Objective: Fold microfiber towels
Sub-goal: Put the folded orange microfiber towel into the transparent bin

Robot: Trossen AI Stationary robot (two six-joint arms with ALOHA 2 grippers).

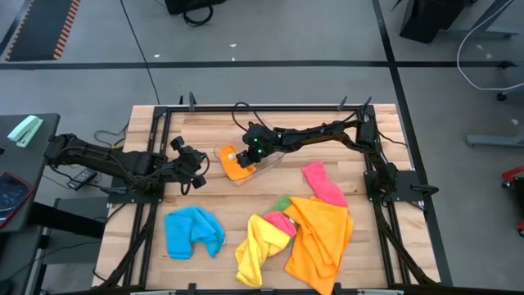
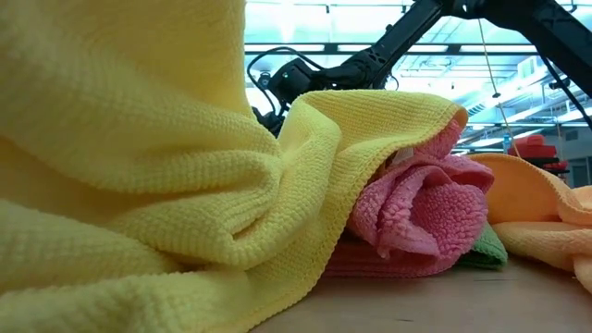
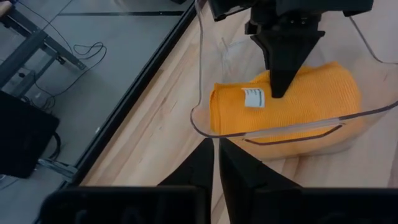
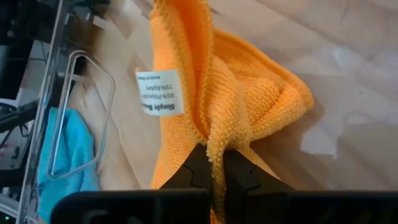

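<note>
- The wooden table of pale planks carried everything, edged by a dark metal frame.
- A clear plastic tub sat toward the far middle of the table, with a folded orange towel inside it.
- A blue towel lay crumpled at the near left.
- A yellow towel lay bunched near the front centre, touching a pink towel.
- A large orange towel was spread at the near right, a green towel peeking out at its edge.
- Another pink towel lay just beyond it.

Overhead looks straight down on tabletop; low sits against towels; both wrists close on tub.
</note>
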